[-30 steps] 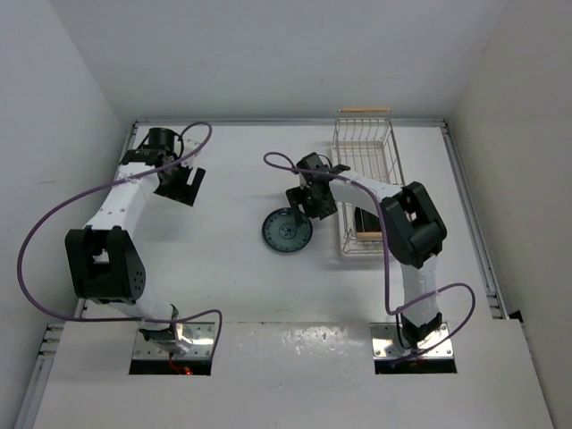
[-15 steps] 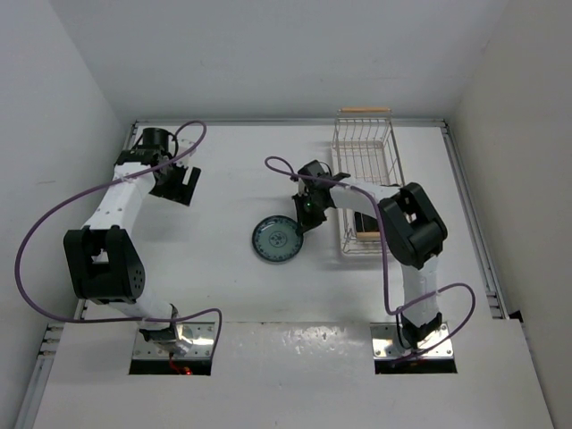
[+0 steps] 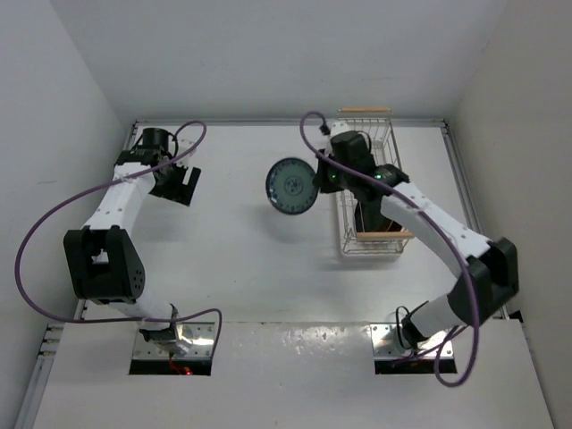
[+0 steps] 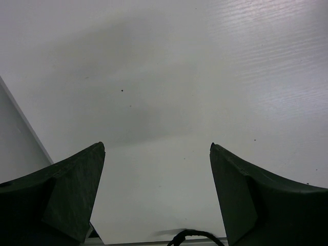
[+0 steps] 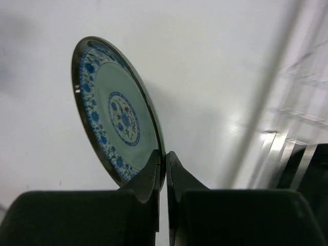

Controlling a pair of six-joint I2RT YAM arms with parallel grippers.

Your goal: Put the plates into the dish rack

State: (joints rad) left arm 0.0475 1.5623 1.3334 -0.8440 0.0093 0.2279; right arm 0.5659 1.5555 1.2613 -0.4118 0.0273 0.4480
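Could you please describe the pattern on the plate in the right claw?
The plate is pale with a blue floral border and medallion; see right wrist view.

White table [image 3: 232,268], matte and faintly grained, marked by a few tiny dark specks [image 4: 122,90] in the left wrist view. Boxed in by plain white walls [image 3: 268,54] left, back and right. Metal rail [image 3: 469,210] along the right edge.

plate [image 5: 120,118]: smooth, glossy glaze; blue pattern on pale ground, dark shiny rim
dish rack [image 3: 366,134]: thin white-coated wire
handle [image 3: 364,111]: pale bare wood, matt
table [image 4: 205,77]: white, matt, faint fine grain
right gripper [image 5: 165,156]: matt black plastic fingers
left gripper [image 4: 157,147]: matt black plastic fingers
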